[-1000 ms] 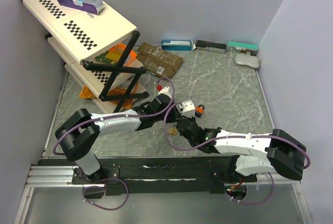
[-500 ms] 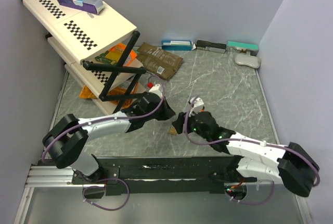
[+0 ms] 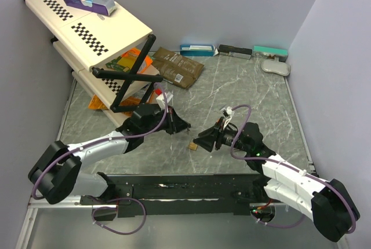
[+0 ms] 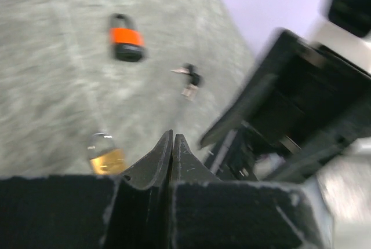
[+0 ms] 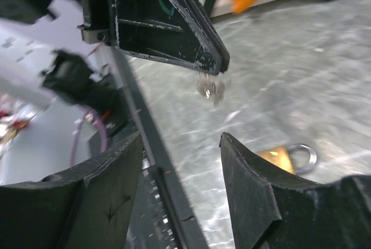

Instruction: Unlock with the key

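1. Grey marble desk (image 3: 243, 87) up top; brass padlock (image 3: 192, 146) sits mid-desk, toward the near edge.
2. Key (image 4: 190, 81) lies near it.
3. Left gripper (image 4: 173, 136) pressed together, empty; right gripper (image 5: 181, 139) spread wide.

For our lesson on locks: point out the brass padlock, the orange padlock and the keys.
brass padlock (image 5: 277, 158), right wrist view, on its body.
orange padlock (image 4: 126, 36), left wrist view, on its orange body.
keys (image 5: 210, 88), right wrist view, on the dangling bunch.
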